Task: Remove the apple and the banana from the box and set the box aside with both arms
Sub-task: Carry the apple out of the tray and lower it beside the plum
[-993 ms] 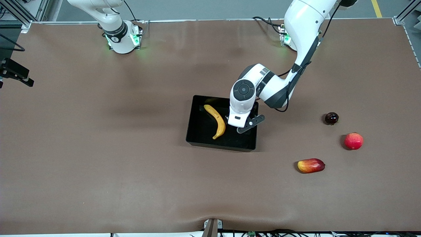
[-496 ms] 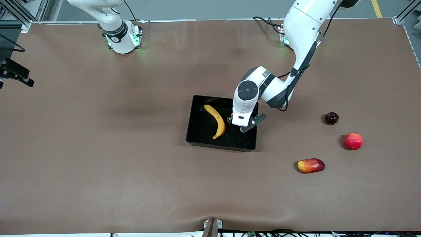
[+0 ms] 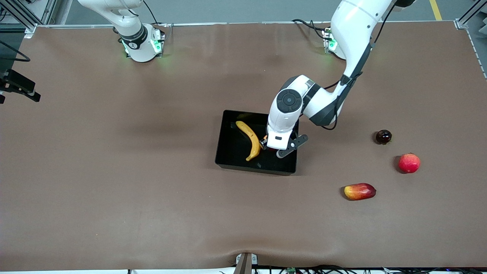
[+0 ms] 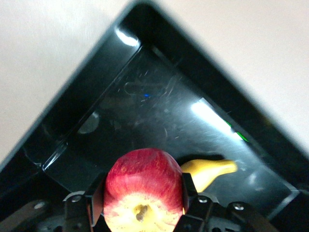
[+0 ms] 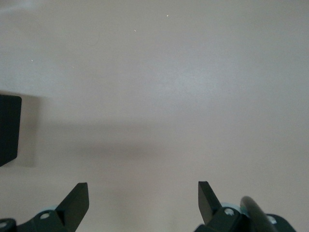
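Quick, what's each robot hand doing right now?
Left hand: shut on the apple, over the black tray.
Right hand: open, holding nothing.

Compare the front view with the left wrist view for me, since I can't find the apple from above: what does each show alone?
Front view only: the left arm's body, three loose fruits on the table. Left wrist view only: the apple clamped in the left gripper, above the tray floor. Both: the black tray and the banana in it.
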Motion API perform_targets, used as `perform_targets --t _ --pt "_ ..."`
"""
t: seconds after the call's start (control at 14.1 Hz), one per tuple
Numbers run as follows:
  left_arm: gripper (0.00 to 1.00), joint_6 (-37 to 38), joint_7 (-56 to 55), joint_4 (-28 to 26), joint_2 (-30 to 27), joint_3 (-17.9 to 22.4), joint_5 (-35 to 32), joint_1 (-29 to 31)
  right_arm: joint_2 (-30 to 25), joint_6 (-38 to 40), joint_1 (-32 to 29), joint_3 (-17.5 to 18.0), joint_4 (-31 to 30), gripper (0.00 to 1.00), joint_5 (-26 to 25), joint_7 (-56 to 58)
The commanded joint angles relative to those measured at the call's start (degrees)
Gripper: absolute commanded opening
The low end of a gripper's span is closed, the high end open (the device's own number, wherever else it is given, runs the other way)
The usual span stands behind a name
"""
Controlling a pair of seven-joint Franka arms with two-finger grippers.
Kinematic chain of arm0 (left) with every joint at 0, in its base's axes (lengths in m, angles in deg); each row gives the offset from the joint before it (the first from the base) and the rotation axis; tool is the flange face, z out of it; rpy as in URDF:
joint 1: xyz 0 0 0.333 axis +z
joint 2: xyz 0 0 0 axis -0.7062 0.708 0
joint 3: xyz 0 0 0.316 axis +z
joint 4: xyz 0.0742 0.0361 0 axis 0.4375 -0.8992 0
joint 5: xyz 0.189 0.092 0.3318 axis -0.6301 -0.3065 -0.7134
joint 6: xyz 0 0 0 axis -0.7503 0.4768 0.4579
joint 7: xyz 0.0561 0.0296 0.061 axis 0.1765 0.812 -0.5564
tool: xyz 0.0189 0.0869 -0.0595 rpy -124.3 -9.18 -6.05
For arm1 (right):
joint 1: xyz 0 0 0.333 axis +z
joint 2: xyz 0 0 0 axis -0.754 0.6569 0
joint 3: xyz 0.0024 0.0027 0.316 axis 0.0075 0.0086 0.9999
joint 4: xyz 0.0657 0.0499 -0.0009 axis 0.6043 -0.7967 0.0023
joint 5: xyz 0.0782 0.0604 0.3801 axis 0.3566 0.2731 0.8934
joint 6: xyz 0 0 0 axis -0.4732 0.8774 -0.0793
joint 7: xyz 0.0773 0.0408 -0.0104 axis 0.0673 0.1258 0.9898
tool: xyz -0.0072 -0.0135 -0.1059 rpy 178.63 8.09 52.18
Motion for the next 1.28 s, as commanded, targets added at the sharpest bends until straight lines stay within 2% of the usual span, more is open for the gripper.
perform_targets --t 0.0,0.28,0.5,0.78,0.99,1.21 --pt "0.00 8.6 4.1 6.1 -2.6 -0.1 -1.1 2.9 0.5 0.1 -0.5 0.3 1.0 1.00 0.9 0.2" --pt "0.00 14.1 17.7 9.8 -5.3 -0.3 -0.6 10.5 0.5 0.1 -0.5 0.3 1.0 1.00 0.9 0.2" --pt "0.00 16.0 31.3 9.2 -5.8 -0.3 -0.4 17.2 0.5 0.1 -0.5 0.3 1.0 1.00 0.9 0.1" --pt "0.00 15.6 40.8 5.2 -2.8 -0.2 -1.1 24.5 0.5 0.1 -0.3 0.3 1.0 1.00 0.9 0.1" --pt "0.00 12.4 43.8 1.2 -0.8 -0.1 -2.2 27.4 0.5 0.1 -0.3 0.3 1.0 1.00 0.9 0.1" --pt "0.00 11.0 45.0 -1.7 0.2 -0.1 -2.9 27.6 0.5 0.1 -0.5 0.3 1.0 1.00 0.9 0.1"
